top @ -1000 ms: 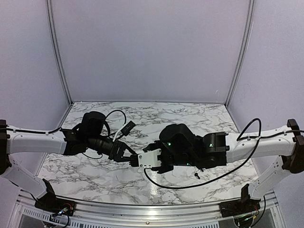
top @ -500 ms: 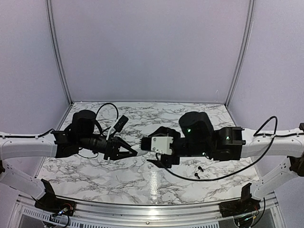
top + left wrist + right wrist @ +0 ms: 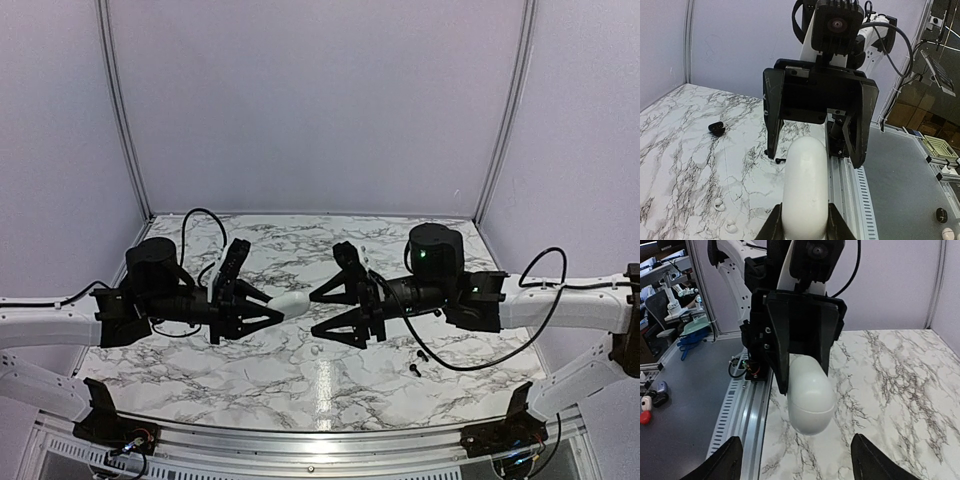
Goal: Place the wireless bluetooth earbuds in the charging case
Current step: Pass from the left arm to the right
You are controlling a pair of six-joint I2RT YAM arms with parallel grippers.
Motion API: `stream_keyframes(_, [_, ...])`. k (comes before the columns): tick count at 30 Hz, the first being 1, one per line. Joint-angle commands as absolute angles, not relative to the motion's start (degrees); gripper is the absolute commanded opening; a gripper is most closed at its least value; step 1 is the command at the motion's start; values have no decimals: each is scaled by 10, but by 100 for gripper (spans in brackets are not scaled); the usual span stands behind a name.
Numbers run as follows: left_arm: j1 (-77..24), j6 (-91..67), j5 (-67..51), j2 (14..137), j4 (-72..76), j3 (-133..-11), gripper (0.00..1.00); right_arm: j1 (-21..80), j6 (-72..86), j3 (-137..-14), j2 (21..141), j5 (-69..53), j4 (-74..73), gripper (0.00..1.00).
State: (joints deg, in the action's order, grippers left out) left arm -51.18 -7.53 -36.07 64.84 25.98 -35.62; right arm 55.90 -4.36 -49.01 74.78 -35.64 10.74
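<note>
Since the arms rose: my left gripper (image 3: 268, 308) and right gripper (image 3: 320, 314), nose to nose low over the grey-veined white marble table (image 3: 200, 360) a second earlier, hung higher, still facing each other.
Right gripper: its jaws had swung wide and held nothing, facing the case.
Left gripper: its fingers pinched one end of the glossy white egg-shaped plastic charging case (image 3: 804, 190), which stuck out level in mid-air towards the right arm.
Meaning: I judged the case was still with the left side, the right about to take it.
Case look: smooth, rounded, with a faint seam; the lid seemed closed.
Earbuds: the tiny white stemmed earbuds (image 3: 718, 203) lay on the marble below the case, the tiny black stemmed earbuds (image 3: 415, 369) near the right arm; none were inserted.
</note>
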Motion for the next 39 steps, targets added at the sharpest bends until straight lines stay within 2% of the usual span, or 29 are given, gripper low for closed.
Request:
stream_keyframes(1, [-525,-38,-349,650,290,-376,0,555,47,-503,761,-451,208,71])
stream_keyframes(10, [-537,-31,-332,661,299,-393,0,555,72,-503,773,-458,229,54])
stream_keyframes(17, [-553,-41,-321,688,332,-402,0,555,77,-491,767,-447,242,47])
stream_keyframes(22, [-555,-47,-317,698,350,-406,0,555,76,-483,766,-445,245,38])
stream_keyframes(27, [-558,-48,-316,699,361,-408,0,555,80,-470,767,-446,256,37])
stream_keyframes(32, [-559,-47,-315,699,363,-408,0,555,80,-462,767,-441,259,46])
stream_keyframes(39, [-559,-49,-317,699,363,-404,0,555,87,-456,764,-440,274,44])
